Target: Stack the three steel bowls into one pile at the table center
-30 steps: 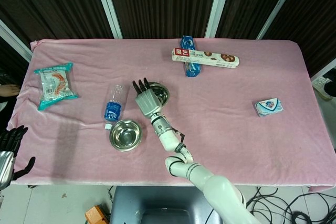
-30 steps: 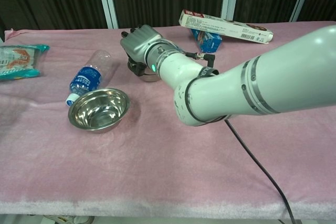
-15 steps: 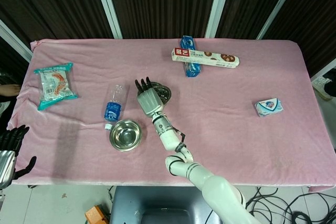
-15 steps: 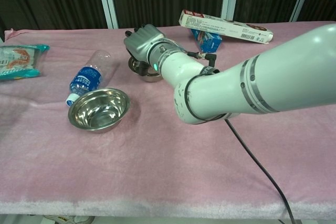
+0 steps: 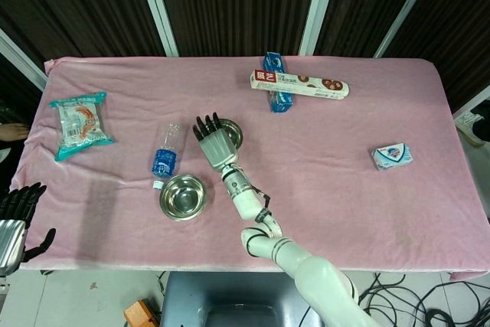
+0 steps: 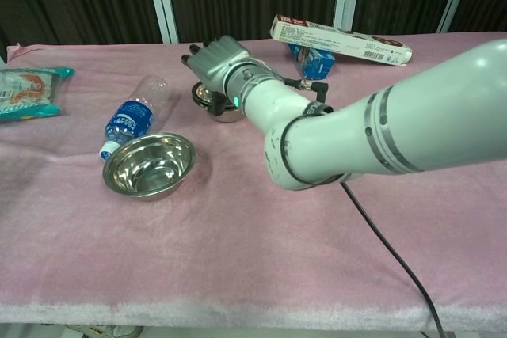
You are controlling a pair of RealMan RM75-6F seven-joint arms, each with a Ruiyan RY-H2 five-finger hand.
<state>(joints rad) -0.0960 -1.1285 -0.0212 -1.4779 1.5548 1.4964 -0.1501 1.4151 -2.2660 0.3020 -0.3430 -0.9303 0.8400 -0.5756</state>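
Note:
A wide steel bowl (image 5: 183,196) (image 6: 149,165) stands upright left of the table's middle. A smaller steel bowl (image 5: 233,135) (image 6: 217,108) sits behind it, partly hidden under my right hand (image 5: 214,140) (image 6: 215,57). That hand hovers just over the small bowl's left side with its fingers stretched out, holding nothing. I see only two bowls; a third does not show. My left hand (image 5: 15,220) hangs off the table's near left corner, its fingers apart and empty; only the head view shows it.
A water bottle (image 5: 166,152) (image 6: 131,119) lies just left of the bowls, its capped end (image 5: 157,184) beside the wide bowl. A snack packet (image 5: 80,124) lies far left, a biscuit box (image 5: 300,84) on a blue packet (image 5: 274,74) at the back, a tissue pack (image 5: 393,156) at right.
My right hand's fingers, curled down over the small bowl a second ago, have straightened and lifted off it. The bowls and my left hand have stayed put.

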